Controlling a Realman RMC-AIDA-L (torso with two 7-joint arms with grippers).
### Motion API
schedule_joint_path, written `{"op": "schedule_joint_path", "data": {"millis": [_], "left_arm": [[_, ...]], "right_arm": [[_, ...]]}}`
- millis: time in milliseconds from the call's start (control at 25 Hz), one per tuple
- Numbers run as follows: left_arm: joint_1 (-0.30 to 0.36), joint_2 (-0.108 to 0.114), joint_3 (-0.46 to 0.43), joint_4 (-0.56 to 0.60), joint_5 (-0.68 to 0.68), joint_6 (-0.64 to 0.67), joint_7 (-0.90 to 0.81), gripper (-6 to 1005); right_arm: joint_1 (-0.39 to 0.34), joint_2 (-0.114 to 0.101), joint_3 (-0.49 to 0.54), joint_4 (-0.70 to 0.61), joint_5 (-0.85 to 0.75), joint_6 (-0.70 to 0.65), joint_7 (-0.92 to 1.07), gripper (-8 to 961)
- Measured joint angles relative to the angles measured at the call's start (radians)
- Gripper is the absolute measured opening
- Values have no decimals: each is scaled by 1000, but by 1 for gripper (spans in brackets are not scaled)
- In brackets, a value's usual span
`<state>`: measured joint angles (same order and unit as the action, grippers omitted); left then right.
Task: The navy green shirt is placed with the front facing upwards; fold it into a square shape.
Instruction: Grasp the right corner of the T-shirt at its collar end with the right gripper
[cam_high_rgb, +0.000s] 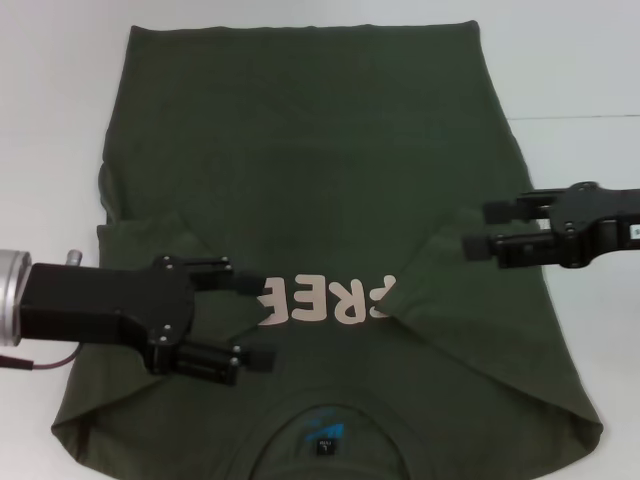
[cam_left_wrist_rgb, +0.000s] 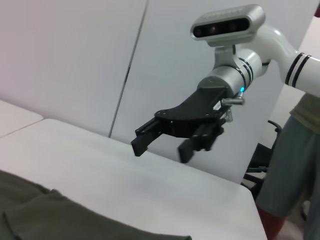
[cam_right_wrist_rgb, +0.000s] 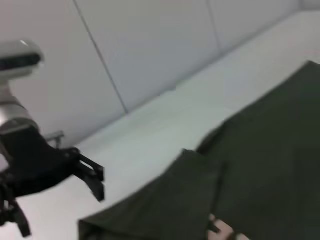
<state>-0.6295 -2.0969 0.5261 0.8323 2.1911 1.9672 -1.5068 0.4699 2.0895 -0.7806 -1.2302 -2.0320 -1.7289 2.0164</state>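
We saw the large dark olive-green cotton shirt (cam_high_rgb: 320, 190) lying flat on the white table (cam_high_rgb: 590, 70), front up, with both short sleeves already turned in toward the pale pink chest lettering (cam_high_rgb: 325, 298). Our left gripper (cam_high_rgb: 252, 322) hovered over the left sleeve fold, jaws wide apart, holding nothing. Our right gripper (cam_high_rgb: 484, 228) hung at the right side, also open and empty. We judged the next fold would need both to grip one shirt end.

The shirt (cam_high_rgb: 330, 180) lies on the table (cam_high_rgb: 580, 70); left hand (cam_high_rgb: 255, 320) over its left, right hand (cam_high_rgb: 478, 228) over its right.
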Motion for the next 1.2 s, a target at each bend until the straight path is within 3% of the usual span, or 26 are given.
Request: {"op": "schedule_joint_path", "data": {"millis": [280, 600, 760, 960, 1200], "left_arm": [[-19, -12, -1, -29, -32, -11, 23, 944], [-21, -33, -2, -32, -65, -14, 27, 941], [-22, -45, -2, -32, -74, -17, 24, 939], [-22, -54, -3, -32, -76, -18, 21, 938], [-22, -57, -4, -32, -77, -22, 21, 938]], "right_arm": [[-27, -8, 47, -135, -76, -27, 161, 823], [-7, -34, 201, -132, -130, -185, 312, 919], [-9, -46, 261, -132, -131, -242, 328, 917], [-20, -68, 267, -133, -155, -253, 428, 913], [8, -74, 198, -134, -314, -254, 551, 902]]}}
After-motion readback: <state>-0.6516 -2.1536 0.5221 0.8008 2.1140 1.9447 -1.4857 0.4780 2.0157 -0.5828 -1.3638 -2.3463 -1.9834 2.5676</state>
